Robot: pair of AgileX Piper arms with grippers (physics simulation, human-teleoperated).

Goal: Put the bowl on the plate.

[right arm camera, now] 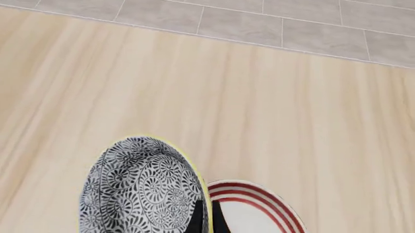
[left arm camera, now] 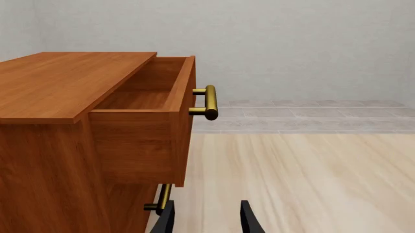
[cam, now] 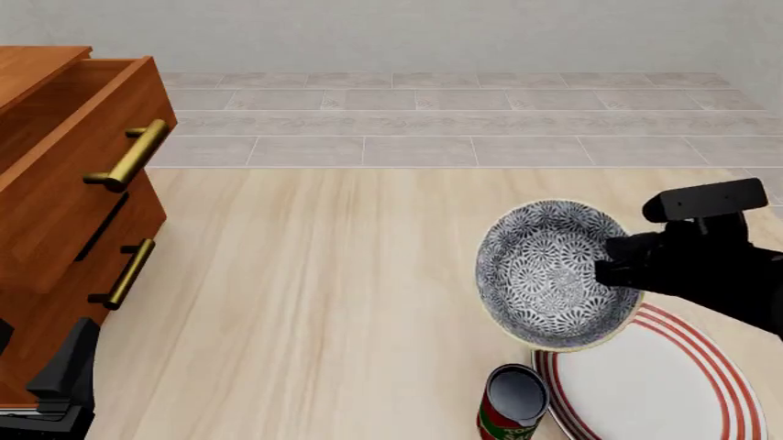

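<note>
Can [cam: 514,401], red, near right on tabletop [cam: 330,302], just left of plate [cam: 661,380]. Bowl [cam: 551,273] tilted, raised over plate's far-left rim, right hand [cam: 612,266] clamped on its rim. Left hand [left arm camera: 206,218] parted, holding nothing. Wooden drawer cabinet [cam: 61,211] far left, top drawer open.

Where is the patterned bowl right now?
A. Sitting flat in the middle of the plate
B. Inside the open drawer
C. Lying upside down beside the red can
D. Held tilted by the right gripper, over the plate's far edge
D: the bowl is tipped with its patterned inside facing the camera, the right gripper pinching its rim, above the far edge of the plate.
</note>
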